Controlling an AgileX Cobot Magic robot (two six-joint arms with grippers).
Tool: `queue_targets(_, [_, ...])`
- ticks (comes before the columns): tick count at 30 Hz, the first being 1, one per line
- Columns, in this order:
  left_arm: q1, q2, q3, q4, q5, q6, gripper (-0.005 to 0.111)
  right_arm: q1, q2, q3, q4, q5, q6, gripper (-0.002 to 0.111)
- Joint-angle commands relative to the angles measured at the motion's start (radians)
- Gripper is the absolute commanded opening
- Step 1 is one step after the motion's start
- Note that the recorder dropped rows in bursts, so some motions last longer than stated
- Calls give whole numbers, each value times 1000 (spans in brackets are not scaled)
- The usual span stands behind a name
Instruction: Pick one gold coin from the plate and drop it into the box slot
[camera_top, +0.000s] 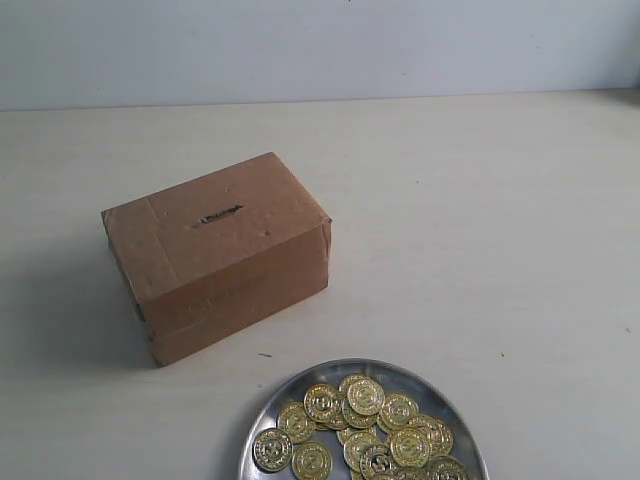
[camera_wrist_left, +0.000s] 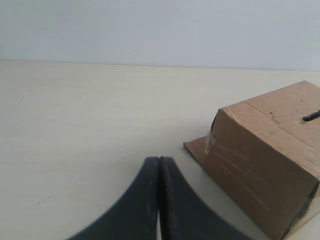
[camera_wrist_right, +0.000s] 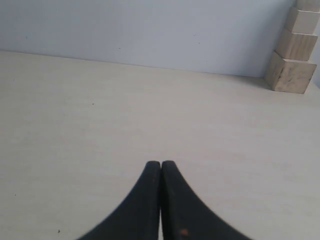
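Coins (camera_top: 365, 430) sit untouched on the plate (camera_top: 262, 418) by the box (camera_top: 220, 250), left claw (camera_wrist_left: 159, 165) and right claw (camera_wrist_right: 160, 167) both pinched closed on nothing, so next up I'd say: open one over a coin.

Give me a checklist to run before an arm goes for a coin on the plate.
1. Coins piled on the plate: ok.
2. Slot on the box top unblocked: ok.
3. Left gripper open to grasp: not ok, fingers shut, empty.
4. Right gripper open: not ok, shut, empty.
5. Either gripper near the plate: cannot tell, neither shows in the exterior view.
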Motion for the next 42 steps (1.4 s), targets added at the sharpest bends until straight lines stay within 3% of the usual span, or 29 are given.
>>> queue_targets(1, [-1, -4, 3, 2, -7, 0, 0, -4, -4, 4, -1, -16, -1, 0])
queue_targets(8, [-1, -4, 3, 2, -7, 0, 0, -4, -4, 4, 0, -30, -9, 0])
queue_targets(14, [-1, -4, 3, 2, -7, 0, 0, -4, -4, 4, 107, -189, -9, 0])
queue_targets(23, [-1, -4, 3, 2, -7, 0, 0, -4, -4, 4, 104, -252, -7, 0])
queue_targets(31, [-1, -4, 3, 2, -7, 0, 0, -4, -4, 4, 410, -408, 286, 0])
queue_targets(36, [-1, -4, 3, 2, -7, 0, 0, -4, -4, 4, 418, -466, 289, 0])
queue_targets(42, [-1, -4, 3, 2, -7, 0, 0, -4, -4, 4, 418, -379, 307, 0])
